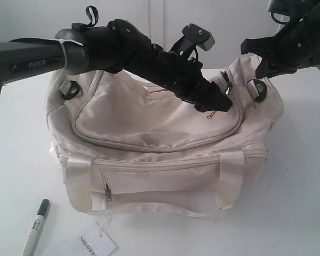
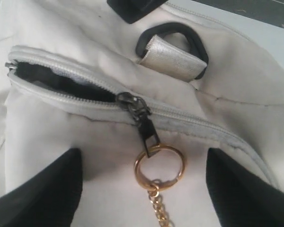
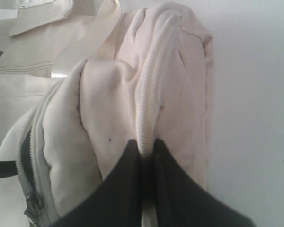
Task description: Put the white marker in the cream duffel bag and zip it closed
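Note:
The cream duffel bag (image 1: pixel 160 138) lies on the white table. The white marker (image 1: pixel 36 226), dark cap up, rests on the table by the bag's front left corner, outside the bag. My left gripper (image 1: pixel 223 103) reaches across to the bag's right top and stands open (image 2: pixel 146 189). Between its wide-apart fingers (image 2: pixel 47 189) lies the gold ring pull (image 2: pixel 159 165), untouched. Beyond the zip slider (image 2: pixel 132 105), a short stretch of zip gapes, showing dark lining (image 2: pixel 47 78). My right gripper (image 1: pixel 254 60) is shut (image 3: pixel 148 152) on a piped seam (image 3: pixel 151 94) at the bag's right end.
A white printed paper tag (image 1: pixel 90 245) lies at the table's front edge near the marker. A black end ring (image 2: pixel 175 45) with its strap tab sits just past the zip. Bare table (image 1: pixel 298 176) extends right of the bag.

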